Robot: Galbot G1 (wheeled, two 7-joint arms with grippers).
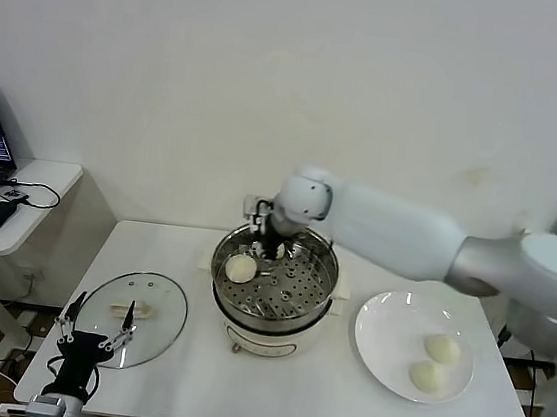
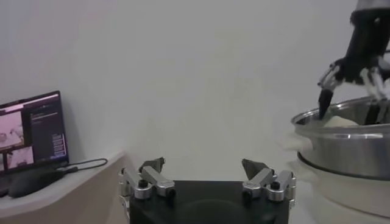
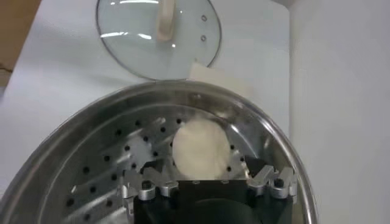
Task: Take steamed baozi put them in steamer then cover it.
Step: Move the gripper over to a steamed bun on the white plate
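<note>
Right gripper (image 1: 266, 248), jaws wide, hovers over a baozi (image 1: 241, 268) in the steamer (image 1: 293, 306). Left gripper (image 1: 95, 334), wide, idles near the desk's (image 1: 268, 389) left edge.

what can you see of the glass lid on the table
The glass lid is round and clear with a metal rim and a pale cream handle across its middle. It lies flat on the white table, off the steamer and to its left, just ahead of the idle left gripper. Nothing grips it.
</note>
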